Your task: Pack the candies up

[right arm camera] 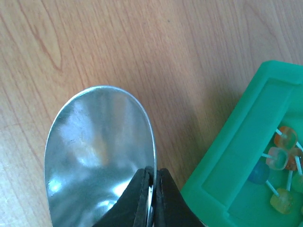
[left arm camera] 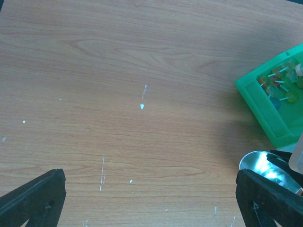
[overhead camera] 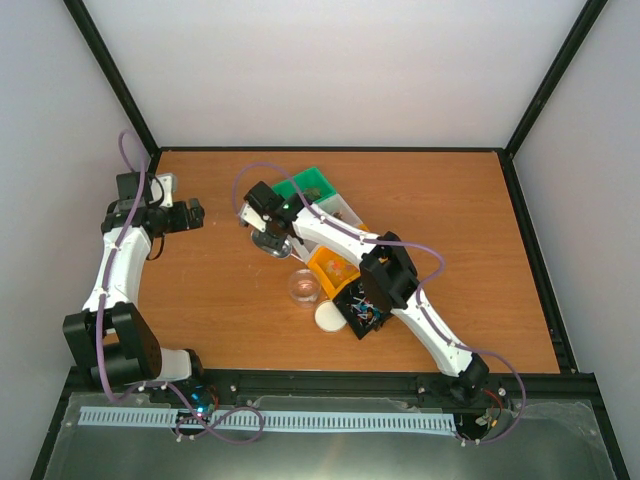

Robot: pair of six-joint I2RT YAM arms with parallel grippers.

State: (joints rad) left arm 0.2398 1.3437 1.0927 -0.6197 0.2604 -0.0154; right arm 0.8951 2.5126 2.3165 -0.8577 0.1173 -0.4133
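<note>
Right gripper [right arm camera: 151,176], jaws pinching the metal scoop [right arm camera: 94,146] beside the green bin [right arm camera: 232,161]; left gripper [left arm camera: 150,189], jaws spread above the worktop [left arm camera: 142,52].

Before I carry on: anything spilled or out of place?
No spill visible. The right gripper holds the scoop, empty, beside the green bin; the candies sit inside it. Only oddity: pale flecks on the table below the left gripper, scratches or crumbs.
</note>
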